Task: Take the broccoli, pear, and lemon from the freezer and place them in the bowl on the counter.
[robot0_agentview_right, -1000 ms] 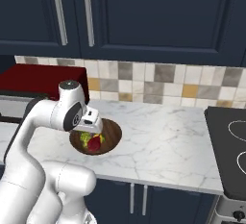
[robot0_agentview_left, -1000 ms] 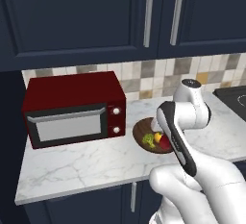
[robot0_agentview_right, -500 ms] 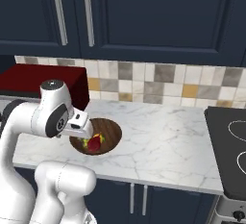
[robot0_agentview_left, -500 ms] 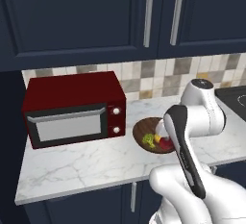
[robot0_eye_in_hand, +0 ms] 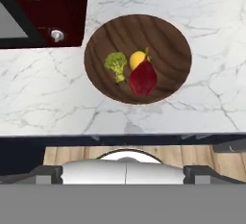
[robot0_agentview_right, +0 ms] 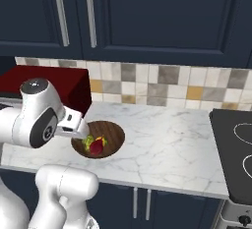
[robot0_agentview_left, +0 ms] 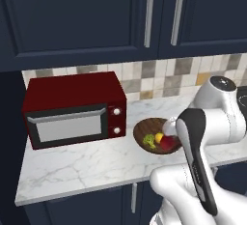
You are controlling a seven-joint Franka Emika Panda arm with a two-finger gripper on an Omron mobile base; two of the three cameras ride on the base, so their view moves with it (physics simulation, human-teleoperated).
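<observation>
A dark brown wooden bowl (robot0_eye_in_hand: pixel 163 31) sits on the white marble counter (robot0_eye_in_hand: pixel 48 93). Three things lie close together in it: the green broccoli (robot0_eye_in_hand: pixel 115 64), the yellow lemon (robot0_eye_in_hand: pixel 138 58) and the dark red pear (robot0_eye_in_hand: pixel 142 80). The right base view has the bowl (robot0_agentview_right: pixel 112 132) beside my arm, with the pear (robot0_agentview_right: pixel 96 147) and broccoli (robot0_agentview_right: pixel 88 142) inside. My gripper (robot0_agentview_right: pixel 81 132) hangs above the bowl's near edge, open and holding nothing. From the left base the gripper (robot0_agentview_left: pixel 170 126) partly covers the bowl (robot0_agentview_left: pixel 144 128). The freezer is out of view.
A dark red microwave (robot0_agentview_left: pixel 72 105) stands on the counter just left of the bowl. A black stovetop (robot0_agentview_right: pixel 236 149) lies at the far right. Navy wall cabinets (robot0_agentview_left: pixel 144 16) hang overhead. The counter's front edge runs close below the bowl in the hand view.
The arm has swung back toward the base, its elbow link shifting outward, and the hand has lifted a little off the bowl. The jaws stayed open and the three foods have not moved.
</observation>
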